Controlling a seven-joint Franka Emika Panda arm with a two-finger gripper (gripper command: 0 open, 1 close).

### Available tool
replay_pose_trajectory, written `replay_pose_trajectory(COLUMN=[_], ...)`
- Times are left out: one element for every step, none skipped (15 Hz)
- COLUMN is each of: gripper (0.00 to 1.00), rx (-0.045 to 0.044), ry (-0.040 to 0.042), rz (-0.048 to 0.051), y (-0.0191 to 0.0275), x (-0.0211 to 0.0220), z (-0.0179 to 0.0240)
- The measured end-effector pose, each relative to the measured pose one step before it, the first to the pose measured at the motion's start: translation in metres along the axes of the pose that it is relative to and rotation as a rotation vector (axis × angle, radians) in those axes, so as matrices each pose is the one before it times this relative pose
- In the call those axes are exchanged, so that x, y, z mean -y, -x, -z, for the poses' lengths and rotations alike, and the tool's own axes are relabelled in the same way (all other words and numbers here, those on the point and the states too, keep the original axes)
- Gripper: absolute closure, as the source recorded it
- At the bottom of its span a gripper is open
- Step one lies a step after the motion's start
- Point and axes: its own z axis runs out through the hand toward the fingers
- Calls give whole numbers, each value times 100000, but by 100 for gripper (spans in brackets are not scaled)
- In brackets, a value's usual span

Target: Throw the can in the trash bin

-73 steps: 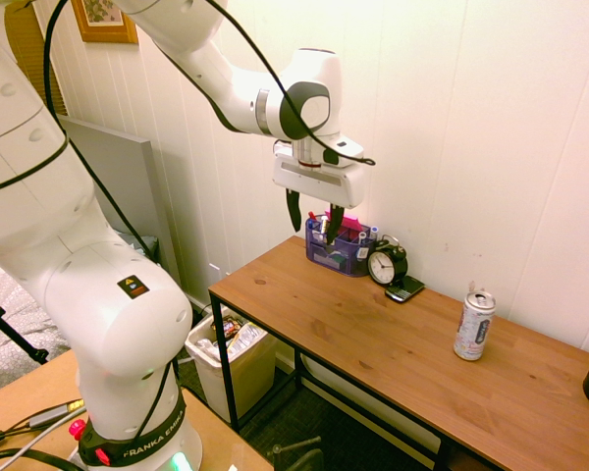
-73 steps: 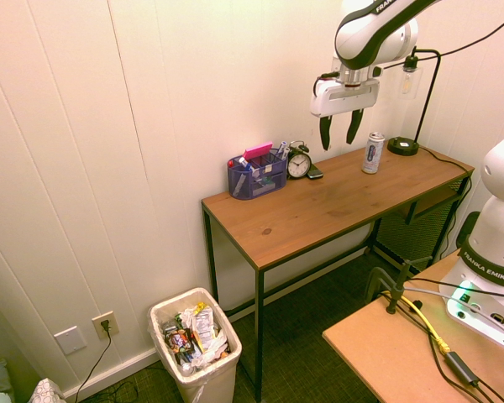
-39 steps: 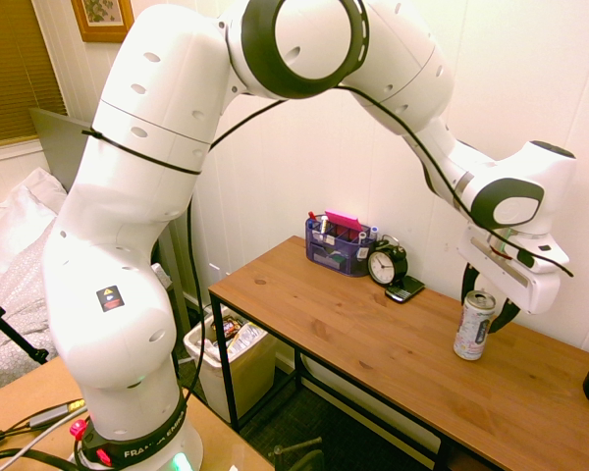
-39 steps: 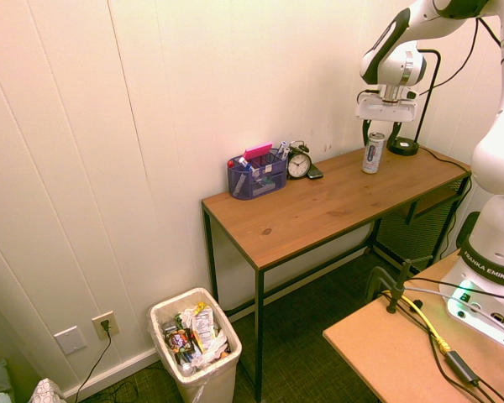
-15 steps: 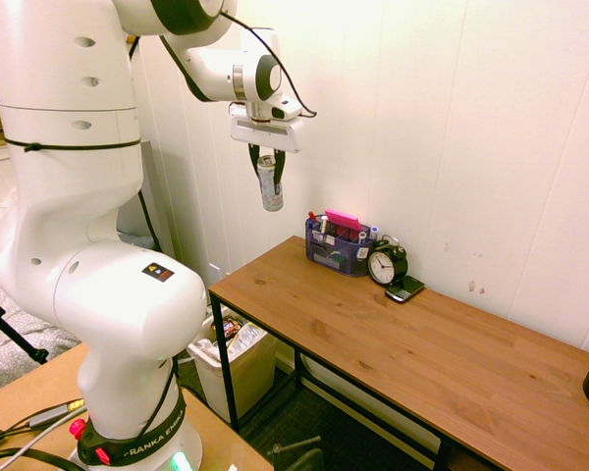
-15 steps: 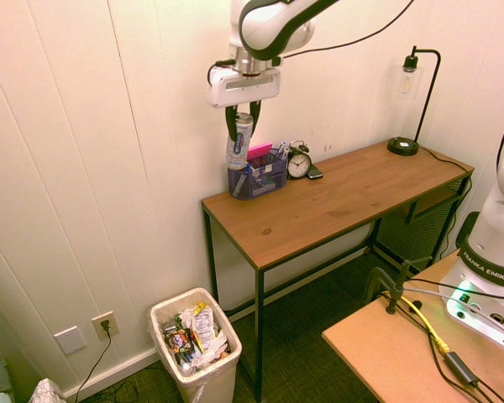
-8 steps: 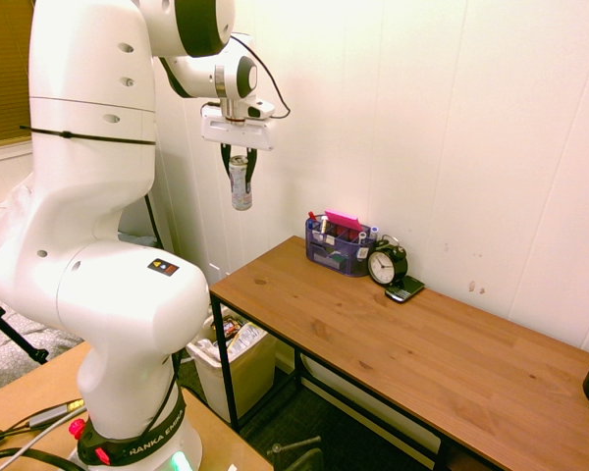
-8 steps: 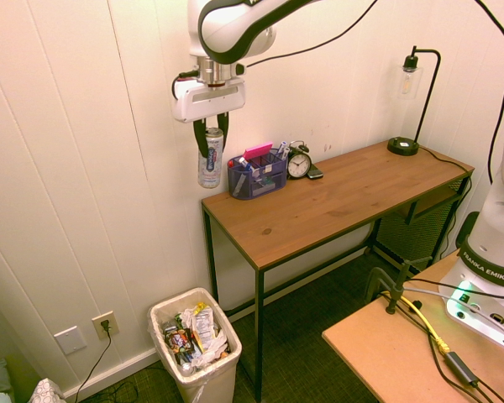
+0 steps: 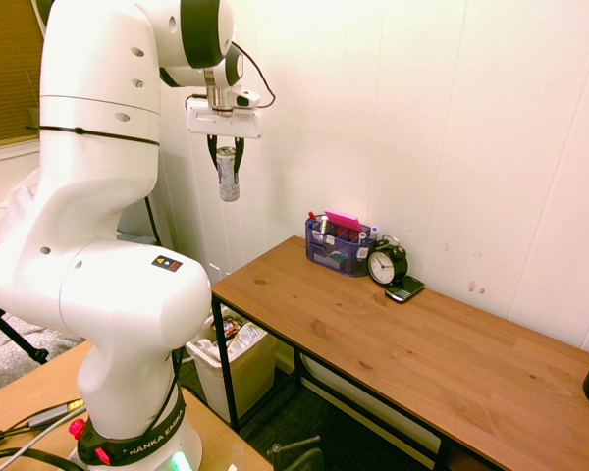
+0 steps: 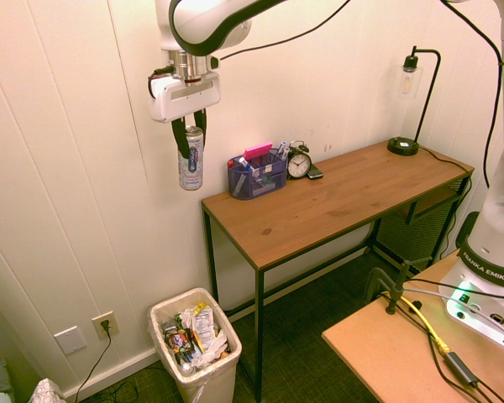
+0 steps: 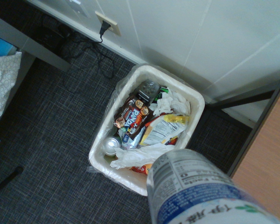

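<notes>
1. We see the jaws [image 10: 188, 132] clamped on the upper end of the can [image 10: 191, 159], one dark finger down each side, in the upper left of the second exterior view and in the upper left of the first exterior view [image 9: 228, 175].

2. The can hangs upright, its long axis vertical, high in the air past the end of the wooden surface [image 10: 336, 197], which it no longer overlaps in either exterior view.

3. The trash bin [image 10: 219, 383] stands on the floor at the lower left of the second exterior view, beside the surface's leg, already holding wrappers.

4. The relation that matters is plumb: is the can straight above the opening? In the wrist view the bin's rim [image 11: 189, 90] sits mid-frame, and the can [image 11: 196, 189] fills the lower right, overlapping the near rim.

5. We judge the can to be close to above the bin but perhaps toward one edge; the slanted views do not let us tell for sure.

6. The drop is a tall one, so we judge a bounce off the rim or the heaped wrappers to be the main risk, and a small shift toward the centre or a lowering before release would help.

7. The pen organizer [image 10: 257, 175] and alarm clock [image 10: 299, 164] on the surface are well apart from the can.
</notes>
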Motion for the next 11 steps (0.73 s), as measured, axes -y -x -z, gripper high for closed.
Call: replay_pose_trajectory(gripper=[0,0,0,0,0,0,0,0,0,0,0], rx=[-107,-46,-68,-45,-29,-74,-86,-178,-344,-656,-1201], ry=[62,-16,-13,-21,-36,-71,-103,-169,-201,-233,-203], rz=[478,416,434,356,184,19,13,-126,-561,-1461,-2814], y=[41,-22,-25,-4,6,-39,-58,-100,-278,-773,-1321], x=[43,-7,-3,12,14,-8,-18,-31,-161,-557,-1111], z=[4,17,21,18,17,33,32,66,77,144,299])
